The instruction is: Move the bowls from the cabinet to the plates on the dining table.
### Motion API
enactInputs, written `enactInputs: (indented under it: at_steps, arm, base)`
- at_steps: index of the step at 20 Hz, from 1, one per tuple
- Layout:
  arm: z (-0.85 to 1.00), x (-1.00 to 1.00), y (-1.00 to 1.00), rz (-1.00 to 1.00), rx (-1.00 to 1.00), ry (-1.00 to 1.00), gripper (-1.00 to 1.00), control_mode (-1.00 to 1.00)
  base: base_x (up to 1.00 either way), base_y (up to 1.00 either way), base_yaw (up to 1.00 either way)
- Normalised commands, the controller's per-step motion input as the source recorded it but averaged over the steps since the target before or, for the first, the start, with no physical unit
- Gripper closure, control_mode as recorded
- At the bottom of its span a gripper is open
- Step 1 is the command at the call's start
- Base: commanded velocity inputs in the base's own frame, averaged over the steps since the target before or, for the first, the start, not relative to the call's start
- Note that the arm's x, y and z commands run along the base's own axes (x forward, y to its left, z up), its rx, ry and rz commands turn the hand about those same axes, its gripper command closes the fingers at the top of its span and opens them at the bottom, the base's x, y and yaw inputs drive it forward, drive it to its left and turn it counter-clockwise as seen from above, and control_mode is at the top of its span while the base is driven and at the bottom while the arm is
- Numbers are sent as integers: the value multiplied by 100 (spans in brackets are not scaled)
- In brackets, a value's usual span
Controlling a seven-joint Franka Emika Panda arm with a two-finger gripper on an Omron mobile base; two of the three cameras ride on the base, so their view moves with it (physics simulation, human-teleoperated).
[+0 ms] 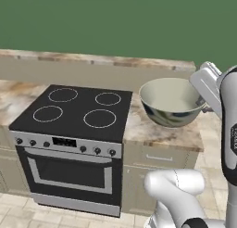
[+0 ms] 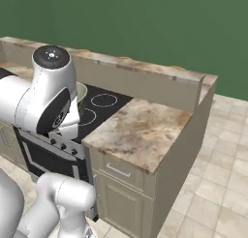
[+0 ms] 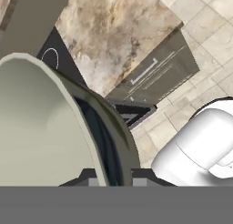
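Seen from the left base view, one grey-white bowl (image 1: 172,102) hangs in the air over the stone counter (image 1: 157,132) just right of the stove (image 1: 71,129), its right rim meeting the white hand (image 1: 206,85) of the arm. The black cooktop carries four white rings, with a row of knobs and an oven door below. A raised stone ledge (image 1: 102,61) runs behind counter and stove, a green wall rises beyond it, and pale floor tiles (image 1: 18,208) lie below. From the right base view, the arm's large white joint (image 2: 46,94) stands in front of the bowl (image 2: 81,94), so that a mere sliver of rim shows beside it; the counter (image 2: 140,130) lies to the right over one drawer with a silver handle (image 2: 116,170), and tiled floor stretches past its end. Looking along the hand, the bowl (image 3: 41,127) sits close, its wall passing between the fingers (image 3: 111,173), which are narrowed onto the rim and hold it; beneath lie the counter (image 3: 113,32), the drawer front and floor tiles.
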Motion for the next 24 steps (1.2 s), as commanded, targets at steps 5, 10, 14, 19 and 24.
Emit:
enactInputs:
  at_steps: [5,10,14,19,24]
  arm:
    - [0,0,0,0,0,0,100,100]
    - [0,0,0,0,0,0,100,100]
    - [0,0,0,0,0,0,100,100]
    - [0,0,0,0,0,0,100,100]
    - [0,0,0,0,0,0,100,100]
  base:
    - [0,-100,-20]
    - [2,-100,-11]
    - [0,-79,-25]
    - [0,-36,-36]
    - [-5,-13,-50]
